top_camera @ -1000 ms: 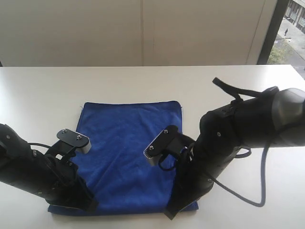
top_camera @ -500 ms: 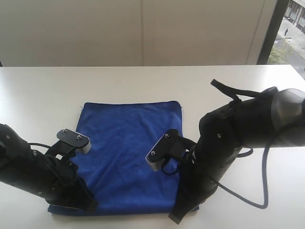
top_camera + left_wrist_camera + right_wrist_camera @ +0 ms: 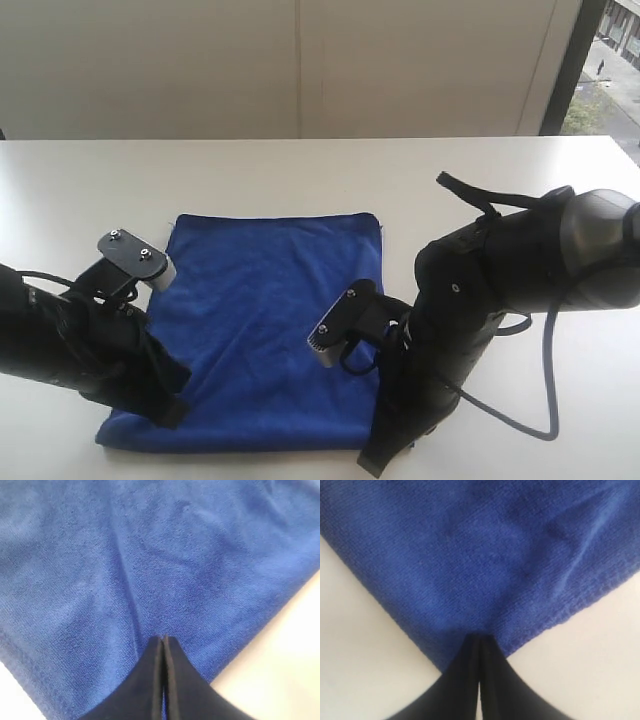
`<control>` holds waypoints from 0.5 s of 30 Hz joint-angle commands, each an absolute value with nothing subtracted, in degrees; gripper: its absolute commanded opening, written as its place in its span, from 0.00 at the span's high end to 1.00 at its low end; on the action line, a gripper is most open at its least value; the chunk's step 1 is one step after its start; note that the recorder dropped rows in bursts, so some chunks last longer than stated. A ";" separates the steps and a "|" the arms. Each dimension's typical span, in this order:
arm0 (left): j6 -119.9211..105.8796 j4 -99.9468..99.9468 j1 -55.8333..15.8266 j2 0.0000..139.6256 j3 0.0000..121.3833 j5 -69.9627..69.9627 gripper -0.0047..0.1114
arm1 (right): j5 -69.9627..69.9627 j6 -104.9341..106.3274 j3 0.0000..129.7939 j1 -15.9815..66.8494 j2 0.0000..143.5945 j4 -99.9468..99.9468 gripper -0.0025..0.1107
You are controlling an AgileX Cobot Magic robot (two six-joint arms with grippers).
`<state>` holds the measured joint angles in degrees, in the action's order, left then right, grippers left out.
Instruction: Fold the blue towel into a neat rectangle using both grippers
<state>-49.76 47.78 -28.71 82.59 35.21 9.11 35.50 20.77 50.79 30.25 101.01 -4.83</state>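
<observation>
There's the blue towel (image 3: 270, 300) flat on the white counter (image 3: 300, 170), left claw (image 3: 163, 637) pressed together above one near corner and right claw (image 3: 479, 637) pressed together pinching the other: first fold starting, I reckon, needing an even lift toward the far hem.

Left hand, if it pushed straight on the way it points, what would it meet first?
The left hand would likely meet the deep blue microfibre towel straight ahead; whether it touches yet is unclear.
</observation>
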 commanded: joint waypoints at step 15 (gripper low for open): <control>-47.10 45.23 -28.66 83.44 24.49 2.39 0.96 | 36.37 20.62 50.53 30.26 101.07 -4.05 0.98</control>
